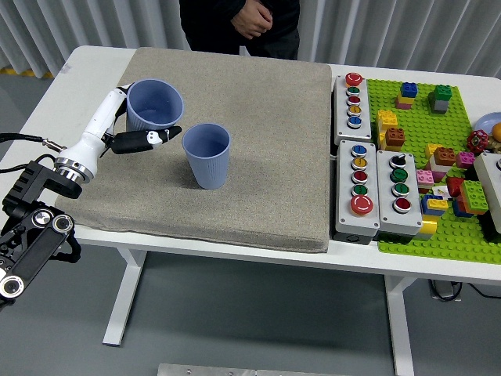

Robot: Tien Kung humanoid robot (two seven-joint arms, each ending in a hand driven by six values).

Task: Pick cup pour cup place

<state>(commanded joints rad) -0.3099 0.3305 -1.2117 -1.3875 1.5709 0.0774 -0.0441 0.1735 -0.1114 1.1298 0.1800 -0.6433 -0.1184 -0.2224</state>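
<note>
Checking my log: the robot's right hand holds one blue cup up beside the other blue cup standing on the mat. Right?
Not quite: the head view shows the left hand holding the raised cup, beside the standing cup on the mat.
</note>
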